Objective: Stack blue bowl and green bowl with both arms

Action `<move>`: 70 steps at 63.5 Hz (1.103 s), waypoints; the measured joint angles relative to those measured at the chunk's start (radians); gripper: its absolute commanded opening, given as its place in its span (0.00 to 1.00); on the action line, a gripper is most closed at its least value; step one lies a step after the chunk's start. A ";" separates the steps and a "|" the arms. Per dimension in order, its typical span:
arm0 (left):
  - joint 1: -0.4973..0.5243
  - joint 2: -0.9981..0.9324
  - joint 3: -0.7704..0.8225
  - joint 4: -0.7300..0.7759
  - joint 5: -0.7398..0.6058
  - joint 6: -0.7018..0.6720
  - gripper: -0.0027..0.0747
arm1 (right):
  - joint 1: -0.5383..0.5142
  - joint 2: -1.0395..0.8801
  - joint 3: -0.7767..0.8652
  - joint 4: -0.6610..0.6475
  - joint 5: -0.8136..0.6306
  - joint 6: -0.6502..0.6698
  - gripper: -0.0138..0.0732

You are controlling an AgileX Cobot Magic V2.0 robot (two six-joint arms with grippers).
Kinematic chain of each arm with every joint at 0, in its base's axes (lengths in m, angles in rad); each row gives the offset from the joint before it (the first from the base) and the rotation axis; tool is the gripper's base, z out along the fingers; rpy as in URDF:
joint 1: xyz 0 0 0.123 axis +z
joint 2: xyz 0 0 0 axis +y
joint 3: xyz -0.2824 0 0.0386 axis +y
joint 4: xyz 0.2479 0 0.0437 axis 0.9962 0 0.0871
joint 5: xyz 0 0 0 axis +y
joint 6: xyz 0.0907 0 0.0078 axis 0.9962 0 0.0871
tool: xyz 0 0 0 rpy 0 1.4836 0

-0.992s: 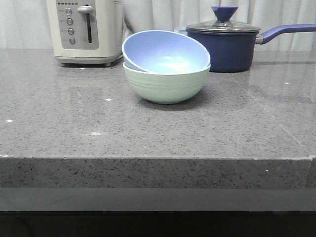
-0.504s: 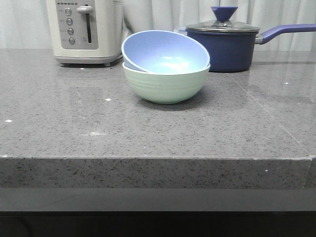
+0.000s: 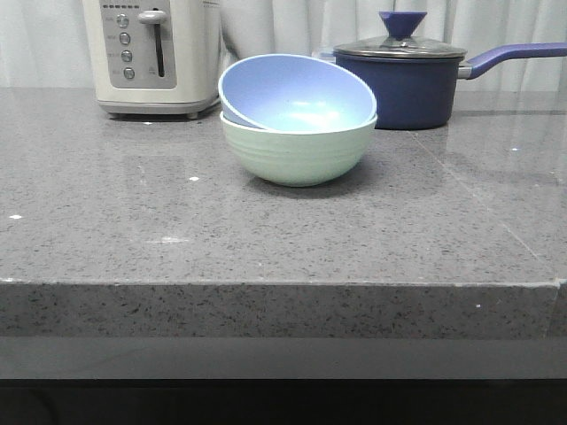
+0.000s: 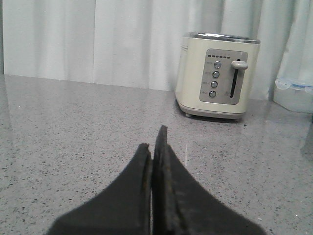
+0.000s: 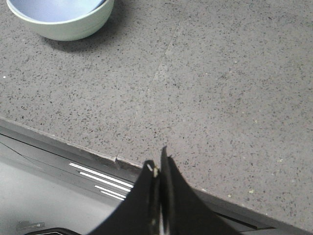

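Note:
The blue bowl [image 3: 297,91] sits tilted inside the green bowl [image 3: 298,153] near the middle of the grey counter. Both also show in the right wrist view, the blue bowl [image 5: 54,9] inside the green bowl [image 5: 73,27], far from my right gripper. My right gripper [image 5: 159,159] is shut and empty above the counter's front edge. My left gripper [image 4: 152,139] is shut and empty, low over bare counter, facing the toaster. Neither arm shows in the front view.
A cream toaster [image 3: 152,55] stands at the back left, also in the left wrist view [image 4: 218,74]. A dark navy lidded saucepan [image 3: 407,78] stands at the back right, handle pointing right. The counter's front edge [image 3: 283,285] runs across the front view.

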 measured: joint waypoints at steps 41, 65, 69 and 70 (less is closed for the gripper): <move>0.000 0.000 0.000 0.000 0.000 0.000 0.01 | -0.077 -0.092 0.081 -0.005 -0.079 0.000 0.10; 0.000 0.000 0.000 0.000 0.000 0.000 0.01 | -0.372 -0.537 0.574 -0.029 -0.621 0.000 0.10; 0.000 0.000 0.000 0.000 0.000 0.000 0.01 | -0.374 -0.564 0.631 -0.032 -0.677 0.000 0.10; 0.000 0.000 0.000 0.000 0.000 0.000 0.01 | -0.374 -0.566 0.640 -0.032 -0.687 0.000 0.10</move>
